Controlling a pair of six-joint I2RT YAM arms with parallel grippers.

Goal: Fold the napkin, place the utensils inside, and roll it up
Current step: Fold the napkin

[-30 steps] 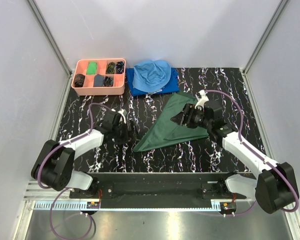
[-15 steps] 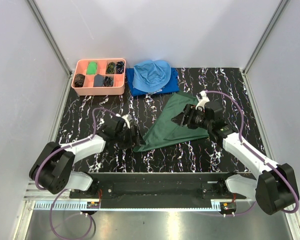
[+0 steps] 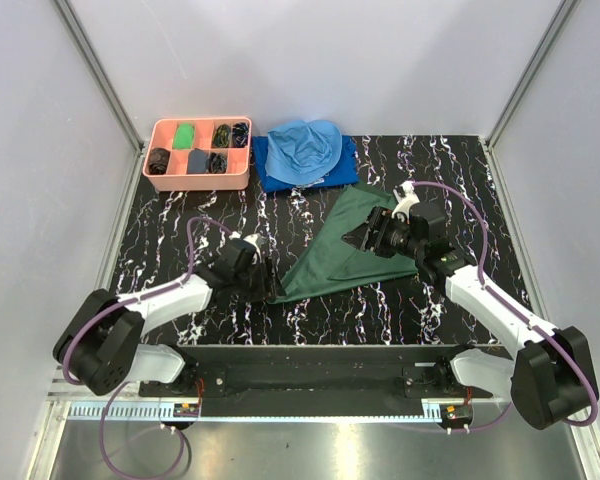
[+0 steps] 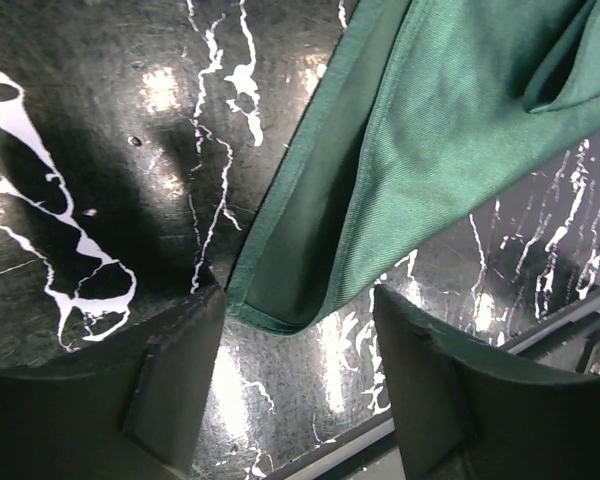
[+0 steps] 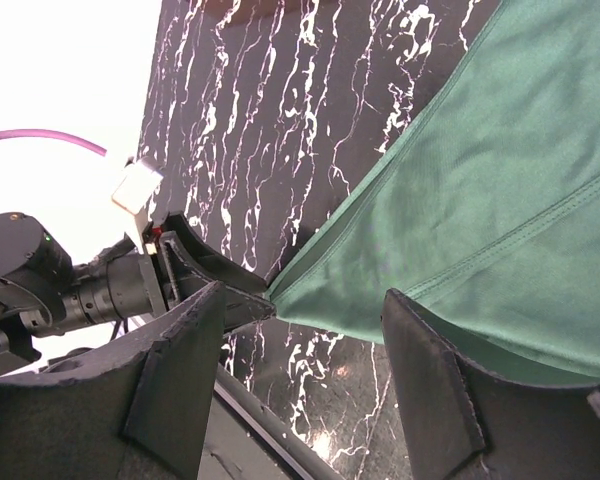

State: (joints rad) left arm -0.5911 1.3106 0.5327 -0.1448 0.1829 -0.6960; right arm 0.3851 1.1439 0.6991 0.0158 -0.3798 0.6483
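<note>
Our left gripper [image 4: 292, 340], jaws apart, straddles the near corner of the large dark green cloth napkin [image 3: 345, 255] on the black marbled table [image 3: 180, 230], we judge to pinch it, while our right gripper [image 5: 302, 330] sits equally spread over its far side.
</note>
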